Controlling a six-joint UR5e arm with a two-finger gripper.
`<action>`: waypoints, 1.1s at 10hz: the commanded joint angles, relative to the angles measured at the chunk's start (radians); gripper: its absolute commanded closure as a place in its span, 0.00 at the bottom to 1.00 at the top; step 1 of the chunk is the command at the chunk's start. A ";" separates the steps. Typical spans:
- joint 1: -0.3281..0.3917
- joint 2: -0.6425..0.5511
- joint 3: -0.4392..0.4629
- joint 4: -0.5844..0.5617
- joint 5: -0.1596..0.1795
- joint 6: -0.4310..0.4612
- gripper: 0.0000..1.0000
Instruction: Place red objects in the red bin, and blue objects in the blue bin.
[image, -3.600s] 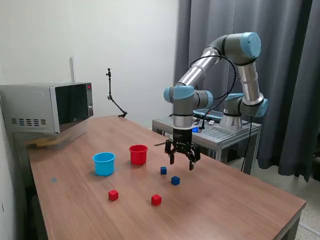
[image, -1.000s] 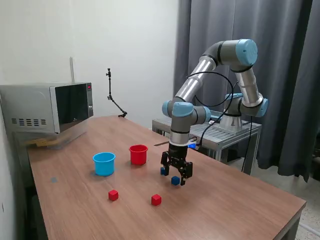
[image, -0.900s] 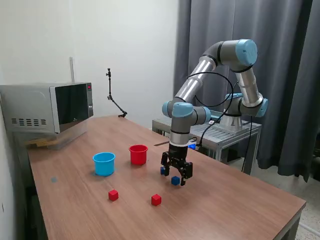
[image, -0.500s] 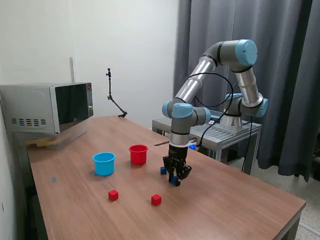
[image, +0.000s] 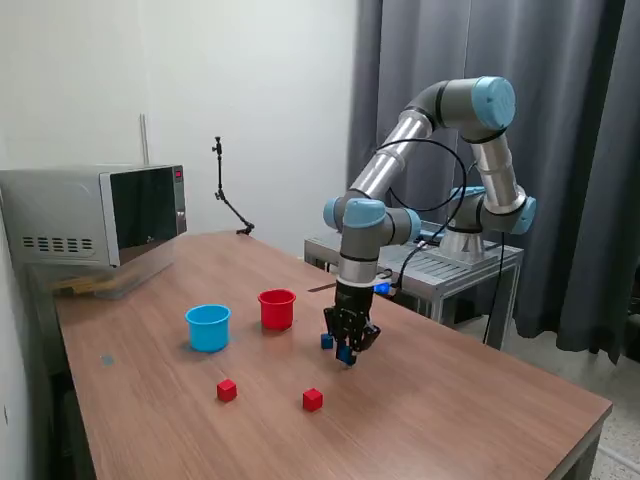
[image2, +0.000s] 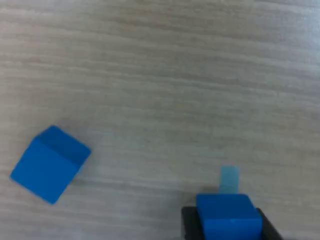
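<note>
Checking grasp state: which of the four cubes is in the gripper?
The blue cube clamped in the gripper. The other blue cube sits loose on the table beside it; both red cubes lie farther off, untouched.

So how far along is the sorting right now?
Nothing is binned yet. The gripper is shut on one blue cube, just off the table. The other blue cube and both red cubes lie on the wood; blue cup and red cup await.

red bin (image: 277, 309) as landmark | blue bin (image: 208, 327) just beside it, narrow gap between | loose blue cube (image: 327, 341) near its other side, by the hand (image: 347, 352) | two red cubes (image: 227, 390) (image: 313, 400) well apart in front | bench (image: 470, 400) open beyond the hand
</note>
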 joint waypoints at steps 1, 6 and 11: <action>-0.006 -0.018 -0.005 0.002 -0.002 0.001 1.00; -0.032 -0.031 -0.090 0.102 -0.029 0.004 1.00; -0.075 -0.043 -0.204 0.240 -0.025 0.005 1.00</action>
